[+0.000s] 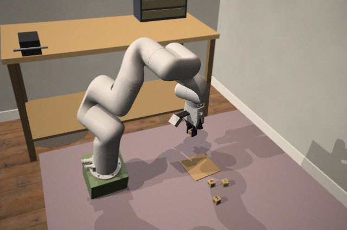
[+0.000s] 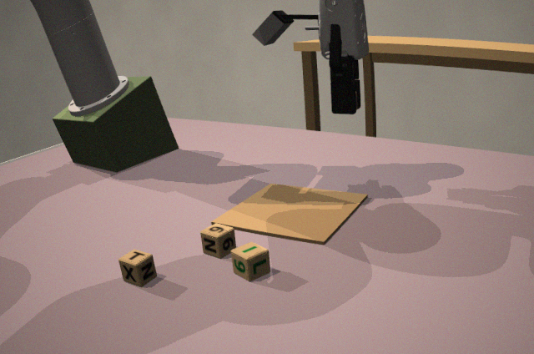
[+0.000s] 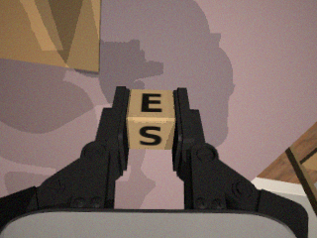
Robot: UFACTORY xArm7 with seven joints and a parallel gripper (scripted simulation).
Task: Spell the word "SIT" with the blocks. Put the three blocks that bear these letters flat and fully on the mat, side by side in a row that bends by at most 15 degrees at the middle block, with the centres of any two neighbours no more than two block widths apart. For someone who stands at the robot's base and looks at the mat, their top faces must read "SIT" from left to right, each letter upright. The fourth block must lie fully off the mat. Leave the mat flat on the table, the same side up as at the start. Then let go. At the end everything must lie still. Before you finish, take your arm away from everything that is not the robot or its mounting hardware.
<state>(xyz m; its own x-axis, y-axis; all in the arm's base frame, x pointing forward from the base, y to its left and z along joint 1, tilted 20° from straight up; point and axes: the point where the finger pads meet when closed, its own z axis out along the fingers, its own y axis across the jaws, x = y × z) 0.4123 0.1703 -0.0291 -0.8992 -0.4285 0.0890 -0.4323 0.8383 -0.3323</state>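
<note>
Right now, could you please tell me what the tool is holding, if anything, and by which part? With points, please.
The tool (image 1: 192, 133) (image 2: 345, 112) (image 3: 151, 105) holds the wooden letter block showing E and S (image 1: 190, 132) (image 3: 151, 120), gripped by two opposite side faces.

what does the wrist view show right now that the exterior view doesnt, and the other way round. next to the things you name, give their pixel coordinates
Only the wrist view: the E and S faces of the held letter block (image 3: 151, 119).
Only the exterior view: three loose letter blocks, with T (image 2: 137, 267), 6 (image 2: 218, 240) and green I (image 2: 250, 261) on top, and the green base (image 2: 138, 134).
Both: the end effector (image 2: 345, 112) (image 3: 151, 105) and the tan mat (image 2: 301, 216) (image 3: 74, 30).
</note>
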